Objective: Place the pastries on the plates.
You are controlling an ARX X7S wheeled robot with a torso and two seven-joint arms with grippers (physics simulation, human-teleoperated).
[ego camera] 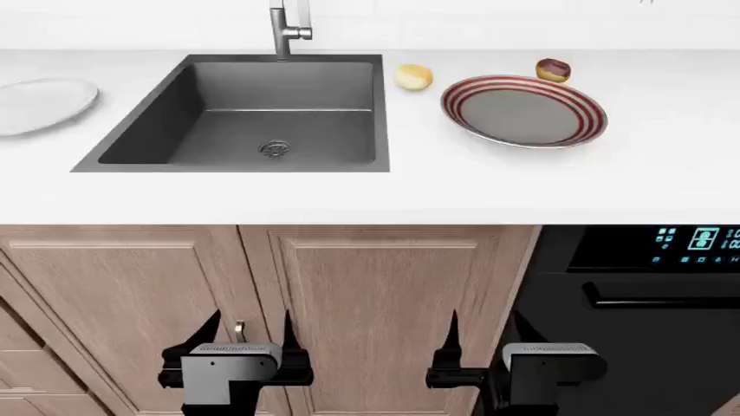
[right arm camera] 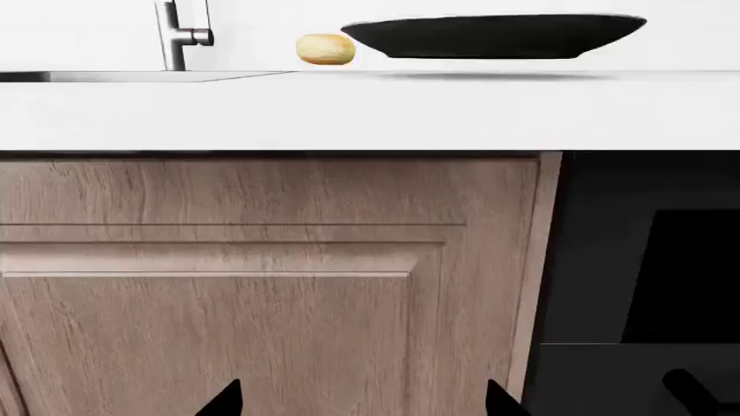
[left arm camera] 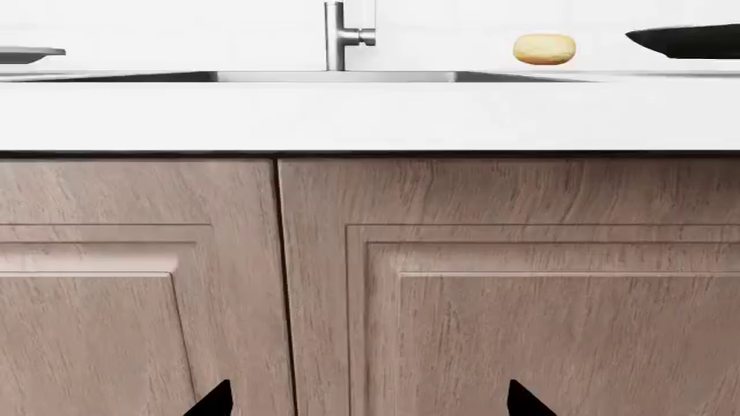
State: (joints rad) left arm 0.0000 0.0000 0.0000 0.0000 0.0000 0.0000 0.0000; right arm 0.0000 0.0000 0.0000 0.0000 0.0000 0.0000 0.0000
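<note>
Left tool [ego camera: 249, 342]: mine, jaws spread, empty, low before the cabinet doors [ego camera: 347, 312].
Right tool [ego camera: 486, 342]: mine, likewise spread and empty.
Yellow bun [ego camera: 414, 77]: on the surface [ego camera: 347, 195], well above and beyond both tools, between sink [ego camera: 249, 113] and striped plate [ego camera: 524, 111].
Dark-topped pastry [ego camera: 553, 70]: just behind that plate's far rim.
White plate [ego camera: 41, 105]: far off my left tool's outer side.

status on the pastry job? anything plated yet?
Nothing plated. The yellow bun sits on the counter beside the sink; the dark-topped pastry lies behind the striped plate. The white plate is bare. Left gripper and right gripper are open, low by the cabinets.
</note>
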